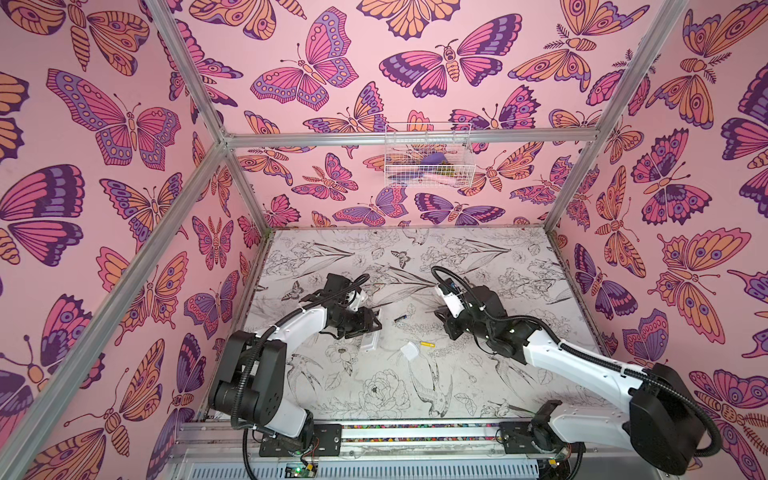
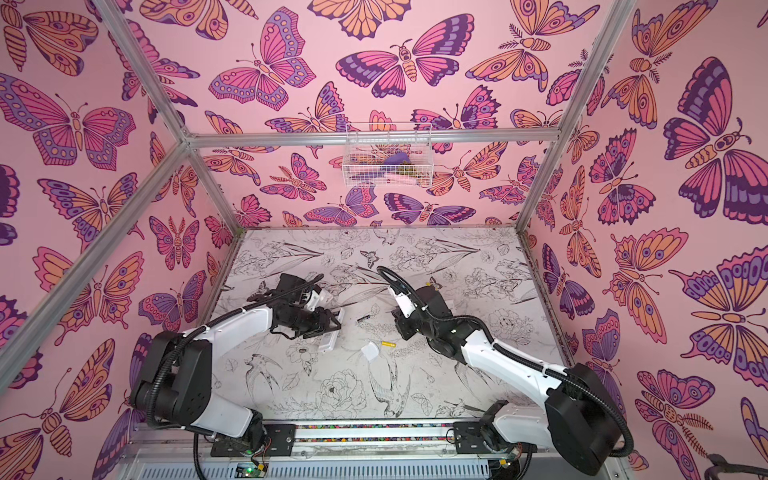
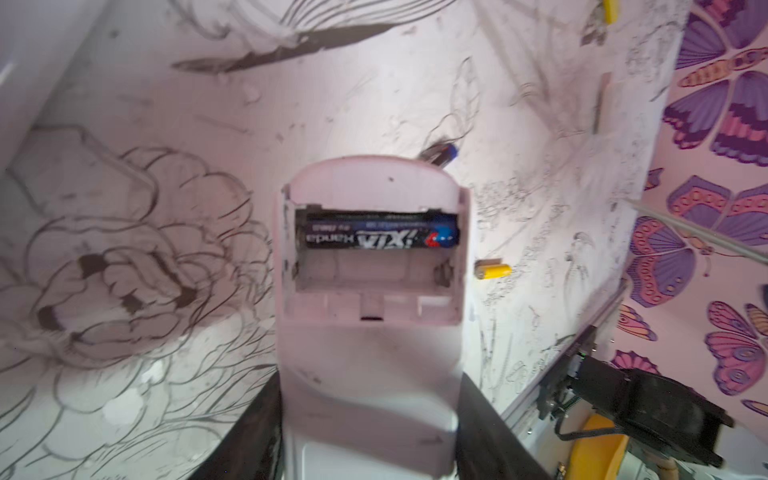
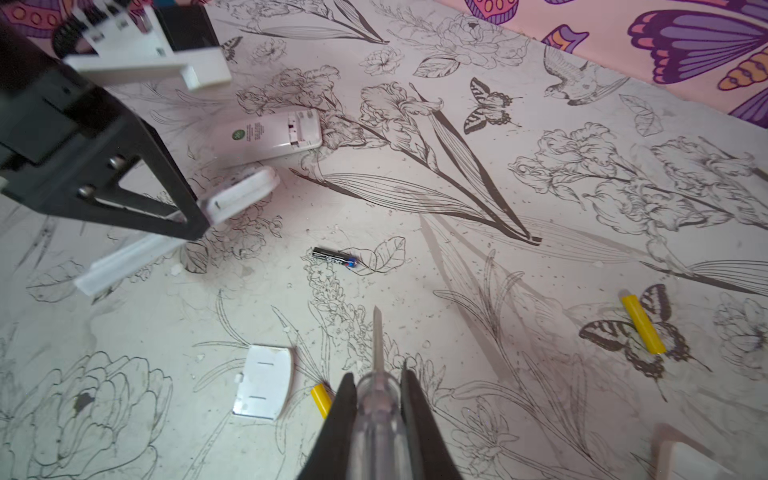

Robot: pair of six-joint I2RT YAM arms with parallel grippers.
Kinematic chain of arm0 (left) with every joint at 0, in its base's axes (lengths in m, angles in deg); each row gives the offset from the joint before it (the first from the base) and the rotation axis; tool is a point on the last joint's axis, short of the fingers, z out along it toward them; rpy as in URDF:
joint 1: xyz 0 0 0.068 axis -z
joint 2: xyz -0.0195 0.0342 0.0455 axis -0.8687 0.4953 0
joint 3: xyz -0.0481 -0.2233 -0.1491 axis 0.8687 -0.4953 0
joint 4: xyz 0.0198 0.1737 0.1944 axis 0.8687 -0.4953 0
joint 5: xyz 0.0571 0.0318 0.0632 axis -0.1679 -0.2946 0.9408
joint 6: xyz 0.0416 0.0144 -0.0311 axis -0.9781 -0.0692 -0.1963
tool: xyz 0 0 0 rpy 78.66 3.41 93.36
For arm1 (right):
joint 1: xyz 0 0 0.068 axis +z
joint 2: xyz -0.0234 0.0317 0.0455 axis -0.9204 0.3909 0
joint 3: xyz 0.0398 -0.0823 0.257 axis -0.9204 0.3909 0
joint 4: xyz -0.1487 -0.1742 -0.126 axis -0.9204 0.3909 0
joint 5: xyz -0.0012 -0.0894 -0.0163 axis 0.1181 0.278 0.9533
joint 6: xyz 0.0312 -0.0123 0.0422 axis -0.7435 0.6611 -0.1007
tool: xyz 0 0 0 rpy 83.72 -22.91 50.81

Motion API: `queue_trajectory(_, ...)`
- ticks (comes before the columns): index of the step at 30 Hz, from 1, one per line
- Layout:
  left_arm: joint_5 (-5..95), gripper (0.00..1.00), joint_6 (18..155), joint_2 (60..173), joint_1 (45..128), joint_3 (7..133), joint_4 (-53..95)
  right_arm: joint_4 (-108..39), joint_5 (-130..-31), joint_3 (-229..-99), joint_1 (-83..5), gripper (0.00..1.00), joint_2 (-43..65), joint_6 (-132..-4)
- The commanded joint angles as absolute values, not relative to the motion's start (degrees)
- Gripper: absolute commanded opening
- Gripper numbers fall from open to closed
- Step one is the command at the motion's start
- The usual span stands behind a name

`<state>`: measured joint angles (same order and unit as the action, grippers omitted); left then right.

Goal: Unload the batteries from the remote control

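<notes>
Batteries [image 4: 644,324] are mostly out: the left end effector [image 3: 368,432] clamps the remote [image 3: 370,353] with one black battery [image 3: 378,235] left to remove, three lie on the desk [image 4: 457,270] to its right, and the right end effector [image 4: 380,399] grips the screwdriver [image 4: 377,340].

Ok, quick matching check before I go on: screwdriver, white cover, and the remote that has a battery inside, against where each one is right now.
Things:
1. screwdriver
2. white cover
3. remote with a black battery in its open compartment

Places:
a. gripped by the left gripper
b. flat on the table, beside a yellow battery
c. clamped in the right gripper

Pairs: 1-c, 2-b, 3-a
</notes>
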<state>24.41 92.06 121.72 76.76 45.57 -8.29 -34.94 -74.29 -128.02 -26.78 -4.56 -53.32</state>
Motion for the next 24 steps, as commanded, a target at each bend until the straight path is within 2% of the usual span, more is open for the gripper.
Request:
queue_trajectory(1, 28.86, 0.27, 92.71, 122.05, 78.69, 44.65, -5.9, -38.09, -76.71, -129.26, -24.25, 0.0, -3.3, -57.11)
queue_trajectory(4, 30.12, 0.32, 92.9, 122.52, 80.54, 44.68, -6.0, -37.85, -73.68, -129.78, -20.71, 0.0, -2.54, -57.1)
queue_trajectory(9, 34.38, 0.32, 92.95, 117.79, 80.09, 42.66, -5.55, -39.31, -67.69, -128.79, -16.82, 0.0, -1.5, -62.38)
queue_trajectory(13, 33.95, 0.38, 93.39, 116.74, 80.09, 39.65, -2.28, -38.57, -65.72, -129.91, -15.33, 0.0, 1.25, -68.66)
queue_trajectory(19, 33.19, 0.38, 93.78, 117.6, 80.17, 37.63, -0.12, -42.0, -62.66, -128.09, -13.16, 0.0, 1.11, -73.96)
queue_trajectory(24, 33.19, 0.48, 94.05, 119.31, 80.62, 36.87, 1.23, -41.35, -59.01, -126.43, -11.73, 0.0, -1.51, -76.71)
